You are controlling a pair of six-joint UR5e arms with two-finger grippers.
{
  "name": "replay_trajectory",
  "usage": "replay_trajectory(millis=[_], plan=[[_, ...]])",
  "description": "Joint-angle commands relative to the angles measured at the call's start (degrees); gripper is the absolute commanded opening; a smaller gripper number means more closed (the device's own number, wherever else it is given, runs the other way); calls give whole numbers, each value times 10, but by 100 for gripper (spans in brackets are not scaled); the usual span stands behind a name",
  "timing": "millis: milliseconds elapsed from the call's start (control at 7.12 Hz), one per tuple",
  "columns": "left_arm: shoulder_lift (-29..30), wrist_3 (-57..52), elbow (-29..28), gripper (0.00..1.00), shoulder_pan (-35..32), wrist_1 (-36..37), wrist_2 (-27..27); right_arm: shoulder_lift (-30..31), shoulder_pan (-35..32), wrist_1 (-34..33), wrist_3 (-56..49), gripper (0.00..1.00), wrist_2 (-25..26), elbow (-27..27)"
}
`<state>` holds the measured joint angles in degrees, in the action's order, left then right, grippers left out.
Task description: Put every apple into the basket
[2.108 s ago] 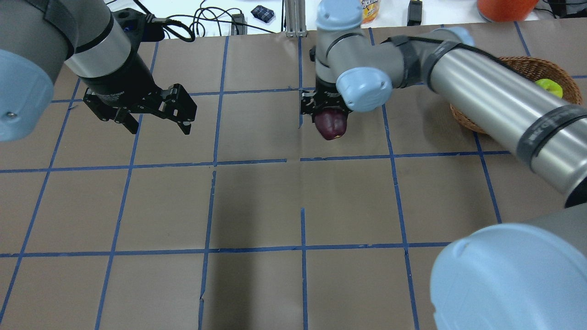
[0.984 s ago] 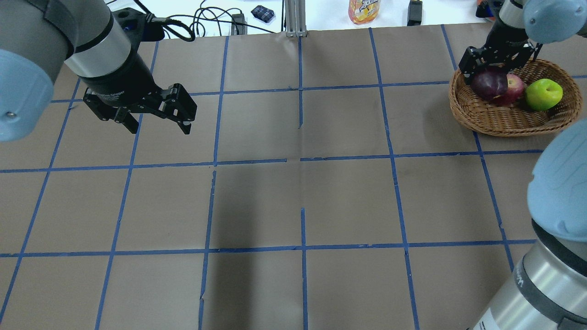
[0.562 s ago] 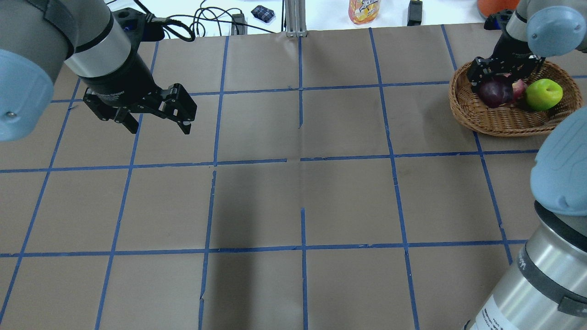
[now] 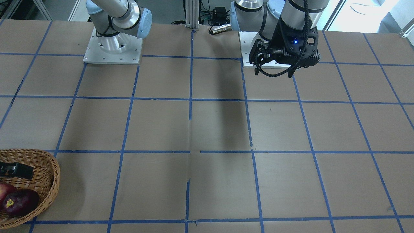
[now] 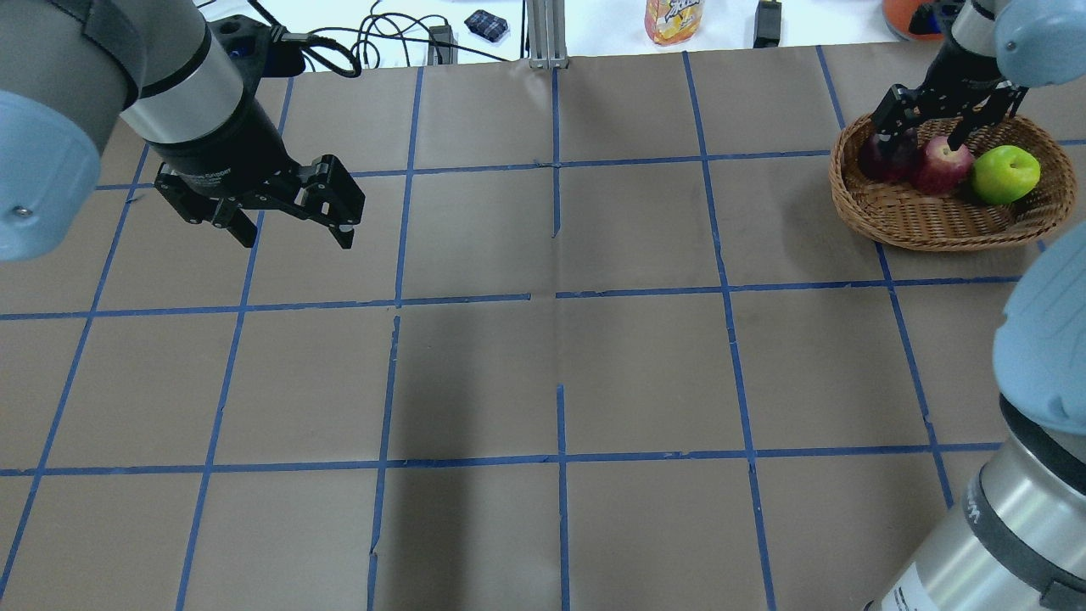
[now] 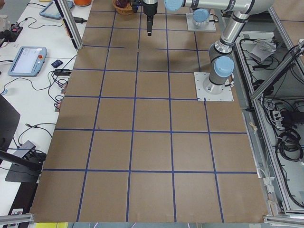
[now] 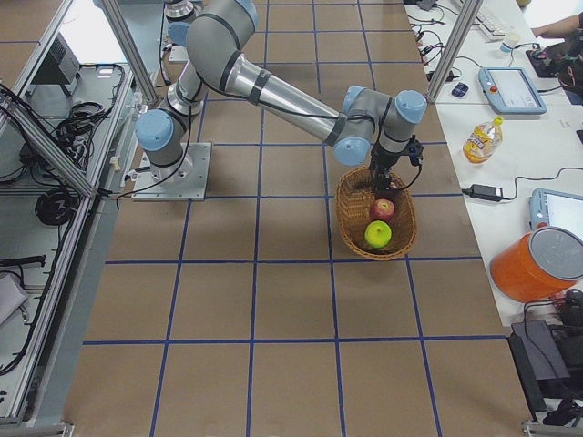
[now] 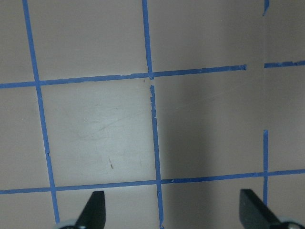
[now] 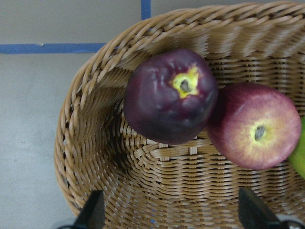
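Now, with dark maroon apple (image 9: 169,95), red apple (image 9: 255,126) and lime-green apple (image 5: 1005,174) lying in oval tan wicker basket (image 9: 86,143), lift wide-spread right gripper (image 5: 918,140) straight up, clear of braided rim (image 9: 157,24); left gripper (image 5: 295,238), likewise wide, idle above worktop (image 5: 636,365).

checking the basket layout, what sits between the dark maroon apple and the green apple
The red apple sits between the maroon apple and the green apple, all inside the basket. The overhead exterior view shows this best.
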<state>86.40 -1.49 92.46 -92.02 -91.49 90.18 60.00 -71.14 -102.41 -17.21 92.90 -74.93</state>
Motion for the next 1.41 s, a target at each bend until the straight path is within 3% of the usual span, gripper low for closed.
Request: replay_trajectory(millis=[0,141,703,1265], plan=[[0,0,0,100,0,0,0,73,-45,75,82,100,-5,-1],[0,0,0,100,0,0,0,103,-76,114,106,100,-5,-4],[0,0,0,100,0,0,0,185,-211,166,268,100,-4,-32],[0,0,-1,100,0,0,0,312,-206,164,223,100,-14,-161]])
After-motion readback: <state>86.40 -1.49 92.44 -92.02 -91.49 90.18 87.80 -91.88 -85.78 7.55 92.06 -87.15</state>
